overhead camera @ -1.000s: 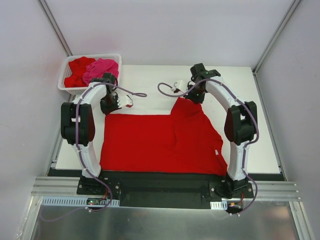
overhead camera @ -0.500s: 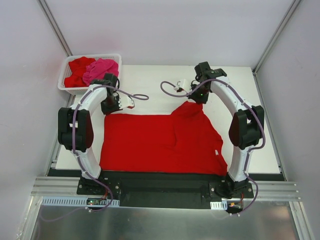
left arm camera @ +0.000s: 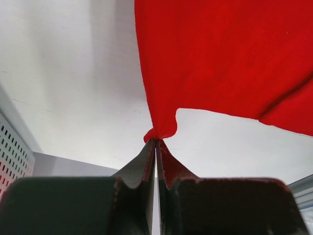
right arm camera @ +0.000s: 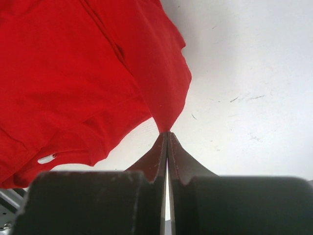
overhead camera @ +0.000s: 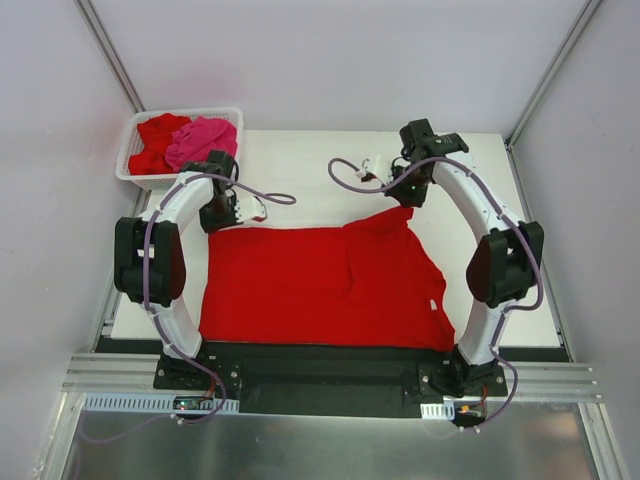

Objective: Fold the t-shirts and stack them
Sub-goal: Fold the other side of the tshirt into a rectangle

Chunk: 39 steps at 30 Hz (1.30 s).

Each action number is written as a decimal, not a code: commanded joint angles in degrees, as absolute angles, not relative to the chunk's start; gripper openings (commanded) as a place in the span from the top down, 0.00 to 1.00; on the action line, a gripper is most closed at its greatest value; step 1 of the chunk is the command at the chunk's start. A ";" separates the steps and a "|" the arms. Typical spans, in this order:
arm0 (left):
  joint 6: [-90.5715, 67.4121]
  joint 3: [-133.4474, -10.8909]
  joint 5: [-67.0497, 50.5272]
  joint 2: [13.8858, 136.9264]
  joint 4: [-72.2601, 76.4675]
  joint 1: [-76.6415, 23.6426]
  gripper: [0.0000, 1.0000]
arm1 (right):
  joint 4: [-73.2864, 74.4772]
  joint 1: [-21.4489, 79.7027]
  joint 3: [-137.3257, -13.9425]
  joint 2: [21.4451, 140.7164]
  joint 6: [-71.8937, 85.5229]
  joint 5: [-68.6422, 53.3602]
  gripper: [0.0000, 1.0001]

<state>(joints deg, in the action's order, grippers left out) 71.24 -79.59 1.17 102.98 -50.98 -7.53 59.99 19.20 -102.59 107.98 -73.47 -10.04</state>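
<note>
A bright red t-shirt lies spread across the near half of the white table. My left gripper is shut on the shirt's far left corner; in the left wrist view a pinch of red cloth sticks out of the closed tips. My right gripper is shut on the shirt's far right corner, and the right wrist view shows cloth drawn taut from the tips. More t-shirts, a red one and a hot pink one, lie crumpled in the basket.
A white lattice basket stands at the table's far left corner, just behind my left arm. Grey enclosure walls and metal posts ring the white table. A black rail runs along the near edge.
My right gripper has carried its corner of the red t-shirt to the right, spreading the raised fold flatter. The left gripper shifted only slightly, still holding its corner.
</note>
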 commanded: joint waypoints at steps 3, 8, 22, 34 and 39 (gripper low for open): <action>71.19 -78.23 2.99 100.37 -52.73 -7.65 1.00 | 65.21 18.90 -104.06 101.78 -73.21 -10.90 0.99; 71.72 -77.43 3.78 99.50 -52.82 -7.30 1.00 | 65.74 18.98 -101.87 99.67 -73.21 -10.72 0.99; 74.62 -73.92 6.77 94.57 -52.82 -5.19 1.00 | 65.21 19.07 -94.66 94.31 -71.46 -9.76 0.99; 73.65 -73.74 6.68 94.22 -52.74 -5.19 1.00 | 67.59 19.07 -92.47 91.67 -70.84 -7.82 0.99; 73.74 -73.22 5.89 92.73 -53.00 -5.27 1.00 | 68.12 19.42 -90.35 90.18 -70.40 -7.47 0.99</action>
<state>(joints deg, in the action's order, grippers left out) 73.12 -74.08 5.21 96.49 -50.98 -5.54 65.32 19.20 -91.61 93.82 -71.53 -8.14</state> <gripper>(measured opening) 0.006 0.011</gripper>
